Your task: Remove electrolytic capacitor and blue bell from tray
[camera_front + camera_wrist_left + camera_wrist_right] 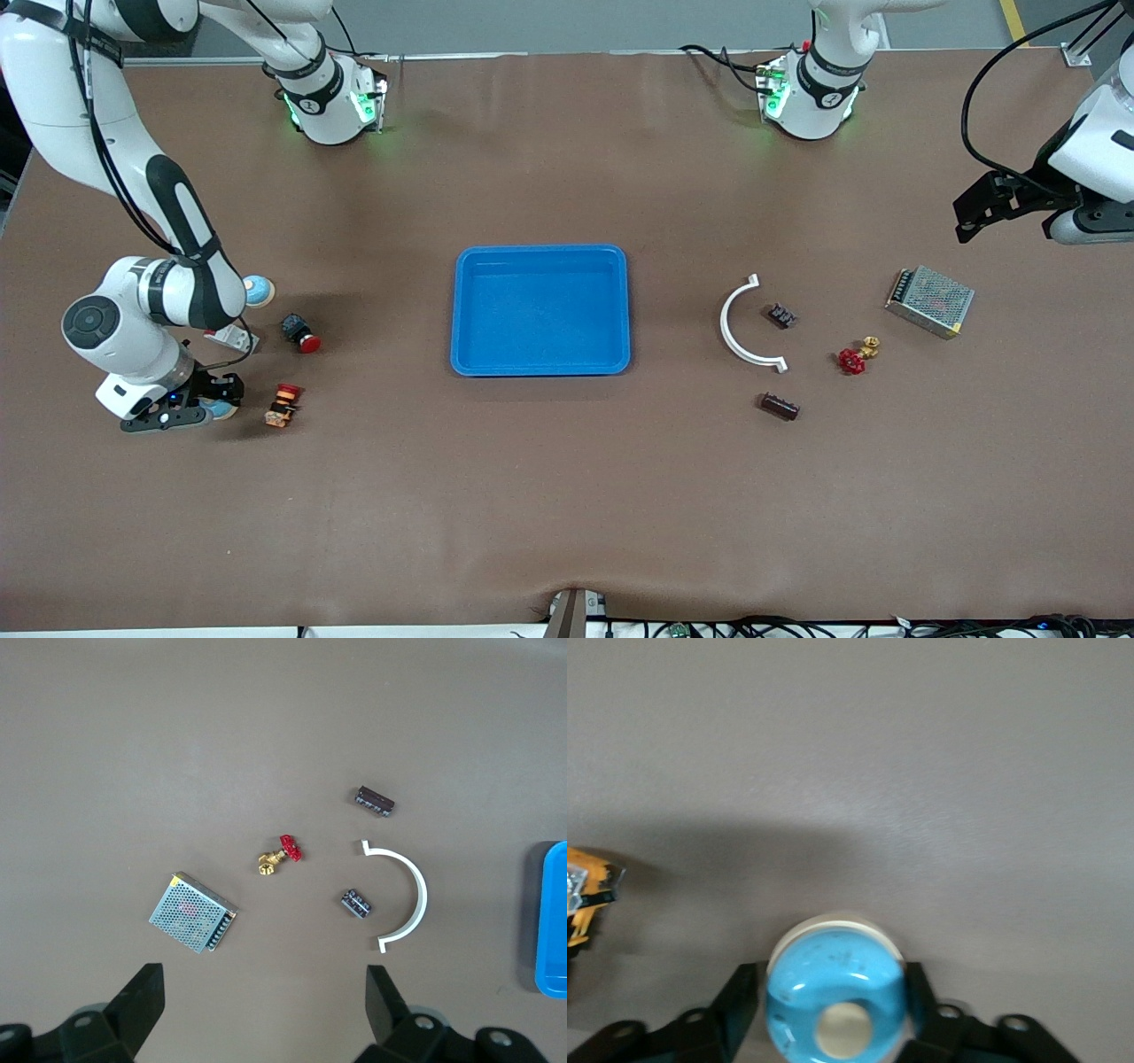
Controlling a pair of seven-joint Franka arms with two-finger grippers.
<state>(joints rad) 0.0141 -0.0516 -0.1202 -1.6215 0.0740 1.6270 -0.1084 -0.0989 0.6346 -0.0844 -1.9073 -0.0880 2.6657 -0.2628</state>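
Note:
The bell [833,988], a blue dome with a pale knob, sits at the right arm's end of the table [221,410]. My right gripper [835,992] is low over the table [211,403], one finger against each side of the bell. The capacitor [779,406] is a dark cylinder lying toward the left arm's end, nearer the front camera than the white arc; it also shows in the left wrist view [374,802]. My left gripper [966,221] waits high above that end of the table, open and empty [266,1001].
A blue tray [461,310] stands mid-table. Near the capacitor lie a white arc [725,323], a small dark component [780,315], a red-handled brass valve [852,360] and a metal power supply [930,301]. By the bell are an orange switch [283,405], a red push button [301,335] and another blue dome [259,289].

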